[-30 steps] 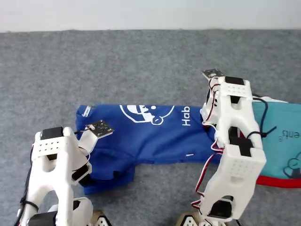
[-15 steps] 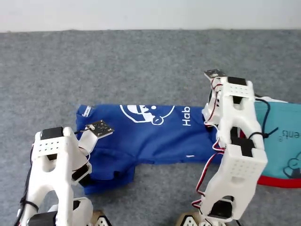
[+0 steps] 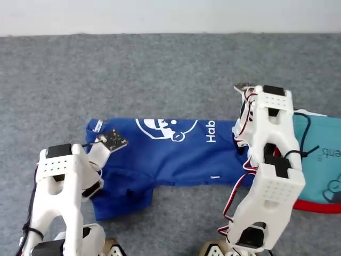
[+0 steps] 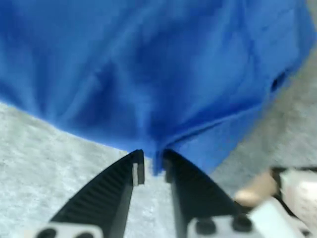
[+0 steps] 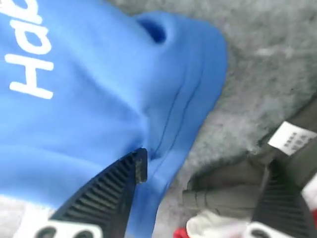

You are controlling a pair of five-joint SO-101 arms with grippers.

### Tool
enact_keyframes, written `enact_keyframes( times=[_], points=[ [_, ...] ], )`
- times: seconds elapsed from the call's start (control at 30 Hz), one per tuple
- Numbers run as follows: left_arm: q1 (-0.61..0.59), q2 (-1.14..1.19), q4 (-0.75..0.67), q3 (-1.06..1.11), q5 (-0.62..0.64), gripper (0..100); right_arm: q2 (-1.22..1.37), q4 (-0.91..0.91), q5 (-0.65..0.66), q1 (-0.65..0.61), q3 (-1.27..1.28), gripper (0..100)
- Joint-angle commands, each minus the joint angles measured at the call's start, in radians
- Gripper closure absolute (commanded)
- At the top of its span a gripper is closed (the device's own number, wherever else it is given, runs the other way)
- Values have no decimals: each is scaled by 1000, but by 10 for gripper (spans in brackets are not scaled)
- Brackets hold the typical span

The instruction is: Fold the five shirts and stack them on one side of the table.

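Left gripper (image 4: pixel 151 168) pinched tight on blue shirt (image 4: pixel 148 74) edge, left arm (image 3: pixel 58 181) folded low; right arm (image 3: pixel 269 160) extended forward, right gripper (image 5: pixel 205 186) spread wide.

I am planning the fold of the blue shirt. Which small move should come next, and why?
Probably close the right gripper on the blue shirt: its jaws stand wide open, with one finger resting on the shirt's edge, while the left gripper pinches the fabric at the other end.
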Motion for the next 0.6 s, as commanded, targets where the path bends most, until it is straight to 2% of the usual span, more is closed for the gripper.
enact_keyframes(
  times=[0.0, 0.2, 0.43, 0.57],
  points=[
    [9, -12, -20, -13, 12, 985, -50, 114, 11, -5, -121, 634],
    [11, -14, 12, -91, 12, 986, -50, 239, 11, -7, -264, 634],
    [40, -12, -51, -143, 15, 986, -48, 243, 9, -38, -265, 634],
    [101, -12, -91, -153, 98, 986, -48, 243, 9, -38, -265, 634]
  ],
)
